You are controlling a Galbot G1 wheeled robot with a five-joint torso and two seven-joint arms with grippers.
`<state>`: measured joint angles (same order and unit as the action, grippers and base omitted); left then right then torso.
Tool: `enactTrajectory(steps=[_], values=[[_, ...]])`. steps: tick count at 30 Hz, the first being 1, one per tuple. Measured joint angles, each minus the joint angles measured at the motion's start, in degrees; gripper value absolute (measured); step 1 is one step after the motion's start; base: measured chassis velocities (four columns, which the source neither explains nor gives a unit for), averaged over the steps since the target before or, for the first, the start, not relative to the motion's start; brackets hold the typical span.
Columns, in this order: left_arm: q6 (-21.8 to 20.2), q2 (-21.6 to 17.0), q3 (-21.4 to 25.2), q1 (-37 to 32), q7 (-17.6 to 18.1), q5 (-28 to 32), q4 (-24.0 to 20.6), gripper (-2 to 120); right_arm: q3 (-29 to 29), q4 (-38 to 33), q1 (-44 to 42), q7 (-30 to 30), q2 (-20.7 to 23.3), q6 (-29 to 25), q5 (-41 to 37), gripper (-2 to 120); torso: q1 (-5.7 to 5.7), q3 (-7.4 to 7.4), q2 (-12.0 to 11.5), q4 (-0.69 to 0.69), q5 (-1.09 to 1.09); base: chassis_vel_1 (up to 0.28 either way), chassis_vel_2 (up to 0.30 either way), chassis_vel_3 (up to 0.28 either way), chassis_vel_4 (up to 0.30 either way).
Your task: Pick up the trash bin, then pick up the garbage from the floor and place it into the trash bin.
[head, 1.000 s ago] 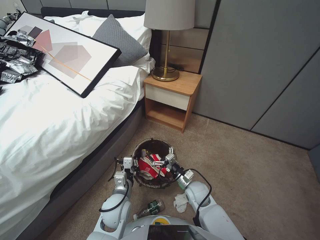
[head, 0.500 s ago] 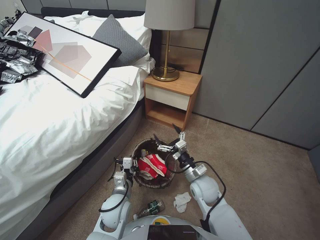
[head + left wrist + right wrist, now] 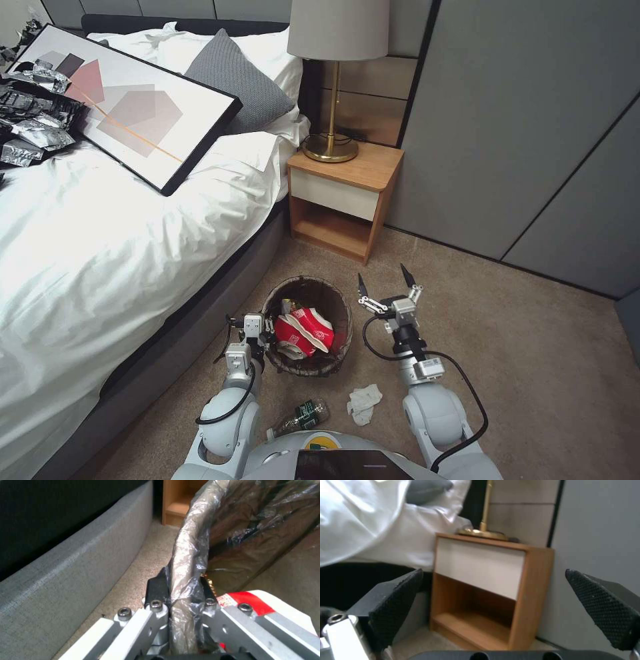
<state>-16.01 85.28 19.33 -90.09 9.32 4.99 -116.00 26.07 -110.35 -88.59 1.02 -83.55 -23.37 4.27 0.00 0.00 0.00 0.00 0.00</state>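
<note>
Left gripper clamped on trash bin liner rim, bin beside bed frame. Right gripper spread wide, empty, over bare carpet beside bin. Red-and-white wrappers inside bin; bottle, tissue on carpet.

I can't read any text, brand, number or sign from here. The red-and-white wrapper in the trash bin, just beside my left gripper, carries print too small to make out. The green label on the bottle, lying on the floor behind that gripper, is likewise unreadable.
</note>
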Motion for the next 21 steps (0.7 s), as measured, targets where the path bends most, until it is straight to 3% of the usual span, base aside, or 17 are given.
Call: enactTrajectory(steps=[10, 21], values=[[0.0, 0.1, 0.1, -0.1, 0.0, 0.1, -0.2, 4, 0.3, 3.1, 0.8, 0.9, -0.8, -3.6, -0.6, 100, 0.00, 0.00, 0.0, 0.00, 0.00, 0.000, 0.000, 0.000, 0.000], [0.1, 0.1, 0.2, -0.1, 0.1, 0.2, -0.2, 4, -0.2, 3.5, 1.1, 0.0, -1.1, -3.7, -0.6, 100, 0.00, 0.00, 0.0, 0.00, 0.00, 0.000, 0.000, 0.000, 0.000]])
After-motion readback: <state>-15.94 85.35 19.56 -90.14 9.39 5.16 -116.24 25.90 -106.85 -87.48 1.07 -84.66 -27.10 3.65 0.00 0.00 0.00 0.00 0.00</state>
